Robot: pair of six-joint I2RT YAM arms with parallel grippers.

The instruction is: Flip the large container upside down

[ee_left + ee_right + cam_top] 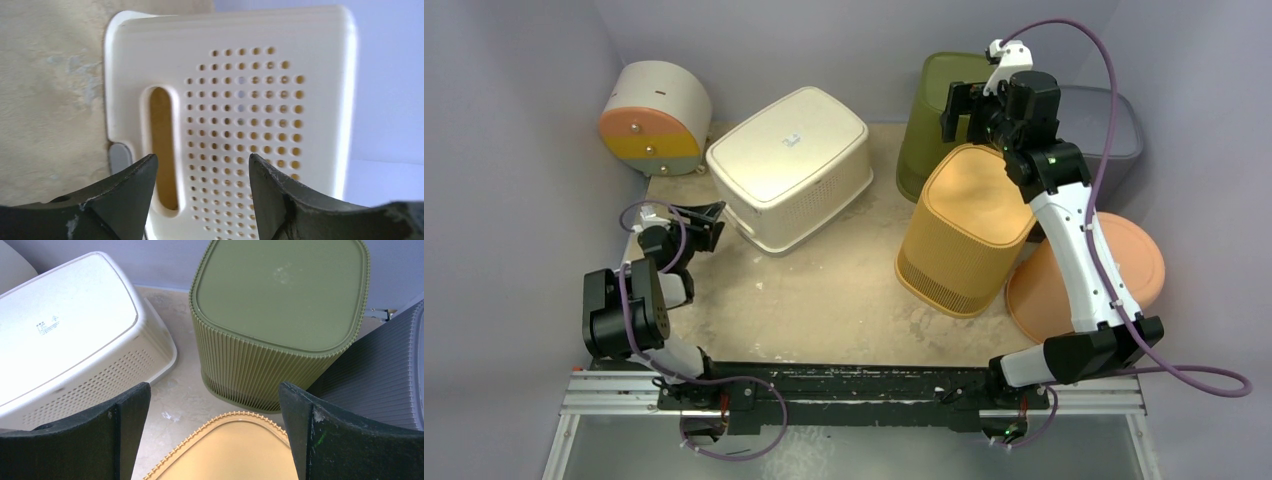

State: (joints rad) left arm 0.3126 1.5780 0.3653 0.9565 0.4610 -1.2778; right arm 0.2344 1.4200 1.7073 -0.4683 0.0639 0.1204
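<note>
- We find the cream perforated basket [789, 165] lying bottom up on the table [824, 300], left of centre toward the back. Its handle slot [162, 145] faces the left arm.
- We note the left gripper [707, 222] close to that end wall with its jaws spread, pinching nothing. We cannot confirm contact with the rim.
- We record the right gripper [961, 105] spread wide above the yellow ribbed bin [964, 230], holding nothing.
- Around that bin stand an inverted olive bin [929, 95], a grey bin [1114, 125] and a peach tub [1124, 270].
- A banded drum-shaped container [654, 115] lies at the back left corner.
</note>
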